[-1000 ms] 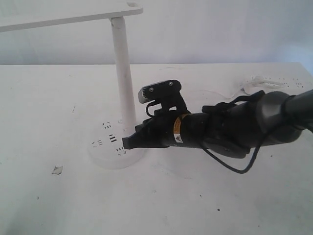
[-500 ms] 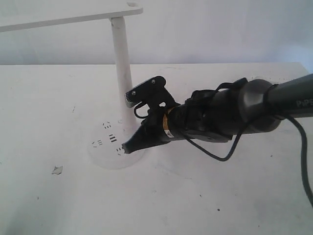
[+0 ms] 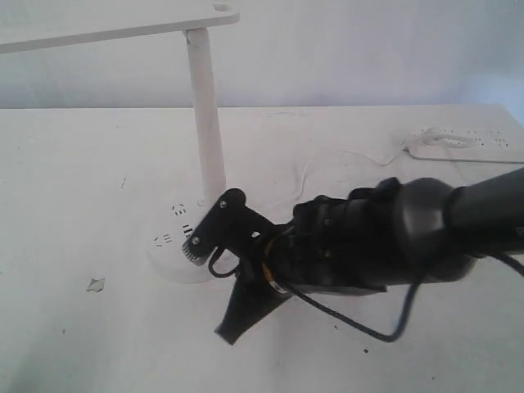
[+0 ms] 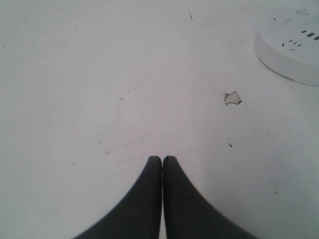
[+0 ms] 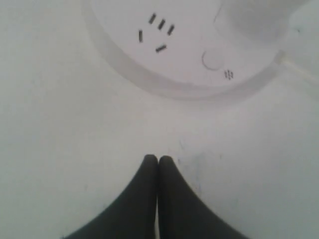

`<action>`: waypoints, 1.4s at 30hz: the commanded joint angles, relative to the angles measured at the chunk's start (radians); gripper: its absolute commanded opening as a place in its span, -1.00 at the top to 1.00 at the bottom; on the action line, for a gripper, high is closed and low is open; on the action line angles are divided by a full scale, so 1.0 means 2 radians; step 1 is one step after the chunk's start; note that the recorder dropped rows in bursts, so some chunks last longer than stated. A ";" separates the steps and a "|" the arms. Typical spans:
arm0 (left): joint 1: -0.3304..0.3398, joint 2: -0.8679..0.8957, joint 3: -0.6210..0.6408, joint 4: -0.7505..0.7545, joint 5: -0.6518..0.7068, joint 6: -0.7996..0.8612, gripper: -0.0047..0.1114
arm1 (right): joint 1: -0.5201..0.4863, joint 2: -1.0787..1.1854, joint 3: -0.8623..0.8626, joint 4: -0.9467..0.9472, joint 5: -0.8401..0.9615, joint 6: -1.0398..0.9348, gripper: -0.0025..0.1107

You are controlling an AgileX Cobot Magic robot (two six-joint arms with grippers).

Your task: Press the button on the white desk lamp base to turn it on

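Note:
The white desk lamp's round base (image 3: 170, 250) sits left of centre on the table, with its slim column (image 3: 206, 123) rising to the flat bar head (image 3: 115, 24). My right gripper (image 3: 228, 333) is shut and empty, tip down near the table in front of the base and apart from it. In the right wrist view the base (image 5: 184, 55) lies beyond the shut gripper (image 5: 158, 159), showing dark socket slots and a round button (image 5: 213, 59). My left gripper (image 4: 162, 159) is shut and empty over bare table, with the base (image 4: 291, 50) off to one side.
A flat white power strip (image 3: 467, 143) lies at the back right, with a thin white cord (image 3: 352, 160) running from it toward the lamp. A small grey scrap (image 3: 96, 284), also in the left wrist view (image 4: 232, 98), lies on the white table left of the base.
My right gripper has left the top of the lamp base, swinging down and toward the table's front, and now points at the table beside the base.

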 commanded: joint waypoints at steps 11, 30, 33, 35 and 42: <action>0.000 -0.002 0.000 -0.003 0.003 -0.001 0.92 | -0.041 -0.342 0.244 0.018 -0.340 -0.060 0.96; 0.000 -0.002 0.000 -0.003 0.003 -0.001 0.92 | -0.109 -0.174 0.215 0.279 -0.593 -0.111 0.96; 0.000 -0.002 0.000 -0.003 0.003 -0.001 0.92 | -0.109 -0.141 0.193 0.277 -0.532 -0.083 0.96; 0.000 -0.002 0.000 -0.003 0.003 -0.001 0.92 | -0.109 -0.126 0.173 0.273 -0.480 -0.084 0.96; 0.000 -0.002 0.000 -0.003 0.003 -0.001 0.92 | -0.107 -0.051 0.074 0.231 -0.272 -0.078 0.96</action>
